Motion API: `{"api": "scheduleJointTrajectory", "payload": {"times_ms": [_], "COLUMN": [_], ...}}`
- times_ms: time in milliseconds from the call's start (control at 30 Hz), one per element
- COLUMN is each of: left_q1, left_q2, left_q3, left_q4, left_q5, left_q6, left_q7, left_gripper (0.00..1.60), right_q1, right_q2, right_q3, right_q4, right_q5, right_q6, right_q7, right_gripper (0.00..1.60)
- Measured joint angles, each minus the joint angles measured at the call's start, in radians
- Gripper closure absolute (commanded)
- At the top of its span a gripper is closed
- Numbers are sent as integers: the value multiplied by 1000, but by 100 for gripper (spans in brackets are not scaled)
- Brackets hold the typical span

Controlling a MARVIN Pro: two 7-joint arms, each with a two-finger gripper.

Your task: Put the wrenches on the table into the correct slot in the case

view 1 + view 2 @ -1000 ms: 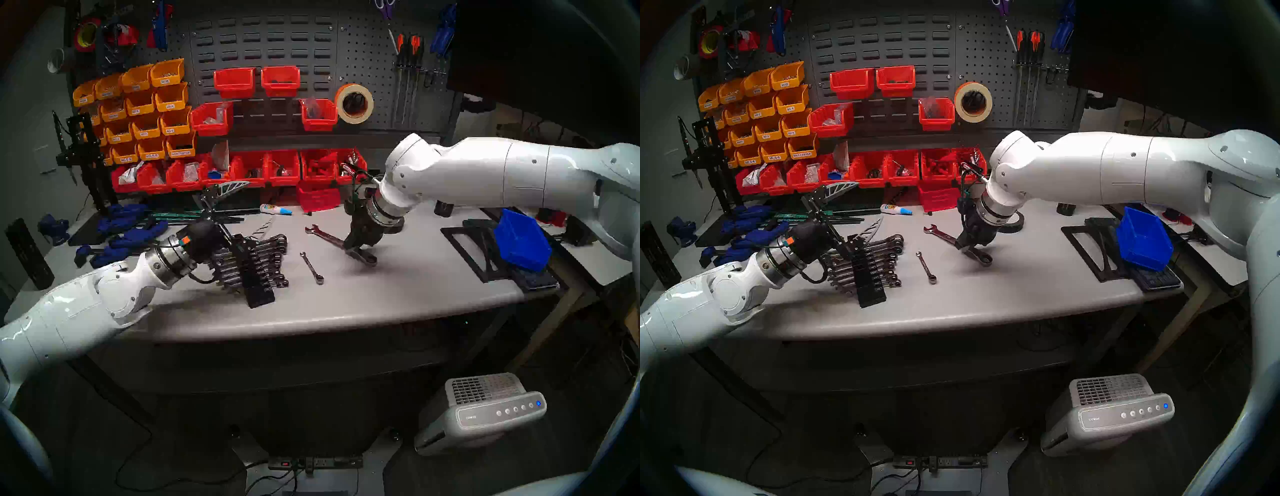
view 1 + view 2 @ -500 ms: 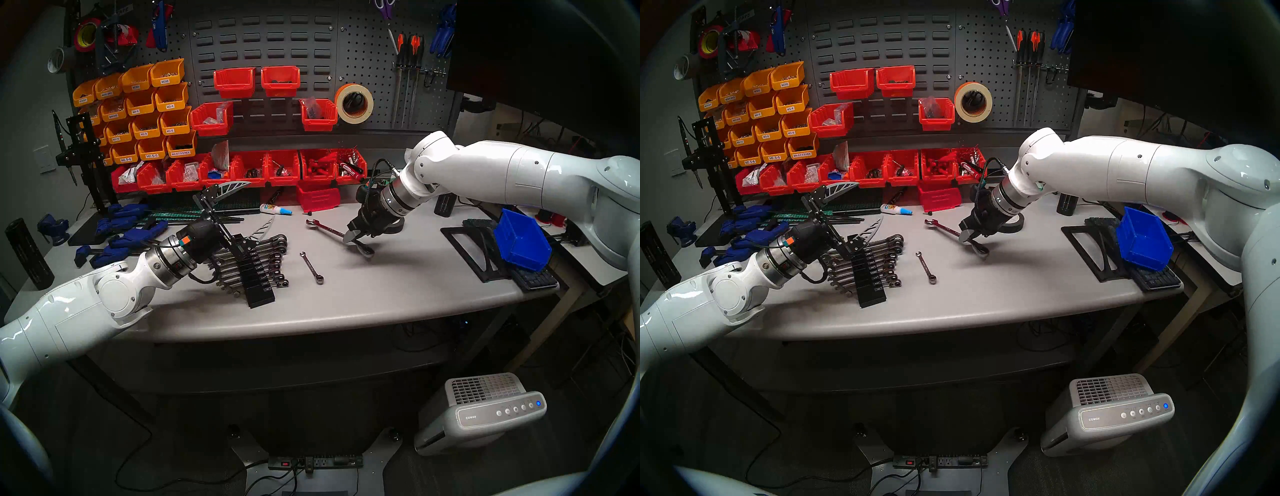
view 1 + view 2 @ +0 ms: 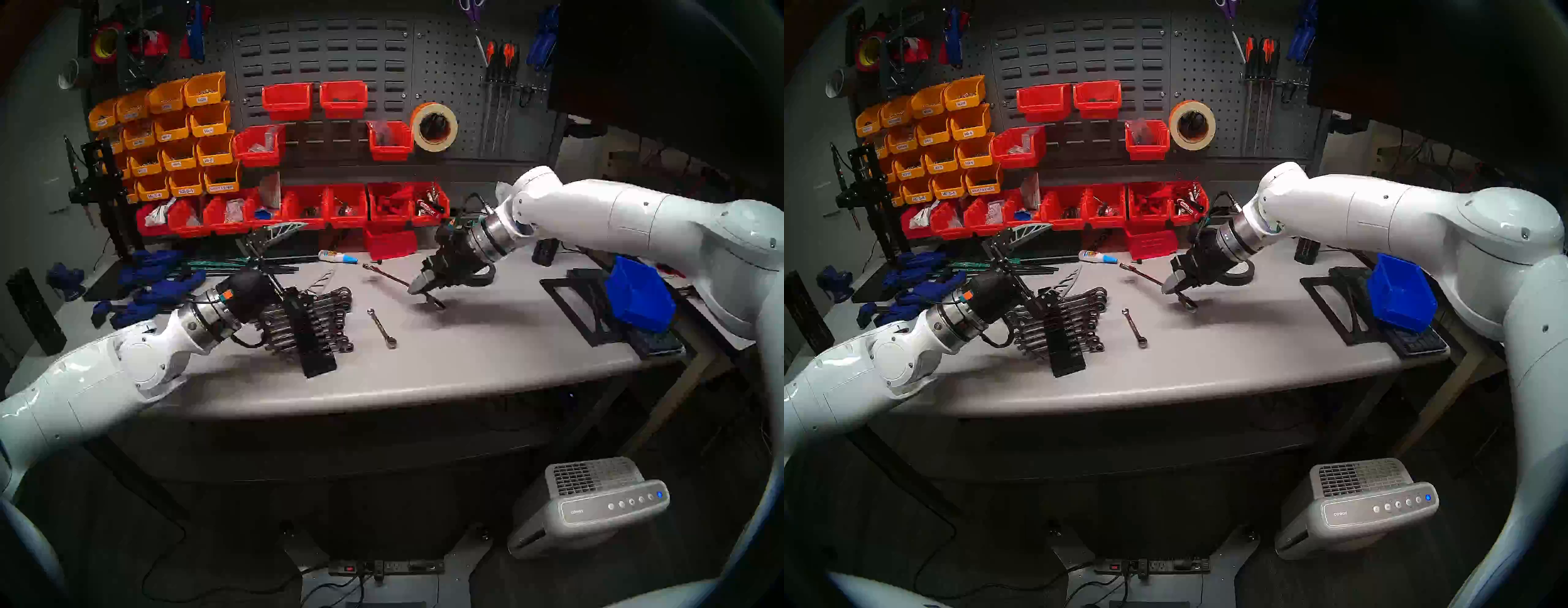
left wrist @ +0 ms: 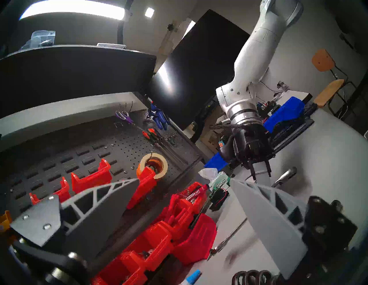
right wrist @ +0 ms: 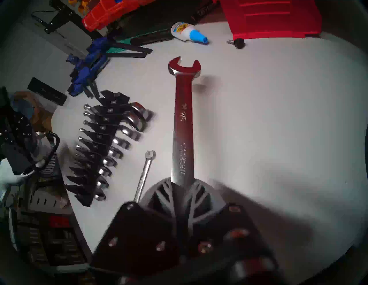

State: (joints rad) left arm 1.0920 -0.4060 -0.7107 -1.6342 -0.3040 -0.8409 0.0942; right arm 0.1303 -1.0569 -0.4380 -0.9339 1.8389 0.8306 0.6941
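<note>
Progress: early, neither loose wrench racked | right gripper [image 3: 420,285] clamped on big wrench [image 5: 184,127], lifted off table [image 3: 488,352] | small wrench [image 3: 382,329] lay beside case [image 3: 312,335] | left gripper [image 4: 179,215] spread wide, empty.

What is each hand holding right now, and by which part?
The right hand is shut on the long wrench, gripping its shank near the ring end; the open end sticks out. The left hand is open and holds nothing.
</note>
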Motion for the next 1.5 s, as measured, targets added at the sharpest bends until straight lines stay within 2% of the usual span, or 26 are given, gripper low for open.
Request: {"api": "scheduleJointTrajectory", "payload": {"times_ms": [233, 667, 1200, 1500], "left_q1": [0, 1, -2, -9], "left_q2": [0, 1, 6, 29], "left_q3": [1, 2, -1, -2], "left_q4": [0, 0, -18, -49], "left_q5": [0, 0, -4, -10], "left_q6": [0, 1, -15, -32], "left_q7": [0, 0, -2, -43], "left_gripper": [0, 0, 0, 0], "right_q1": [-13, -30, -58, -68], "right_q2": [-34, -92, -136, -144], "right_q3": [4, 8, 8, 8], "right_q4": [87, 207, 296, 316], "right_q5": [3, -1, -14, -20], "right_q6": [39, 70, 68, 63], "right_q7": [112, 230, 233, 237], "right_gripper": [160, 160, 160, 160]}}
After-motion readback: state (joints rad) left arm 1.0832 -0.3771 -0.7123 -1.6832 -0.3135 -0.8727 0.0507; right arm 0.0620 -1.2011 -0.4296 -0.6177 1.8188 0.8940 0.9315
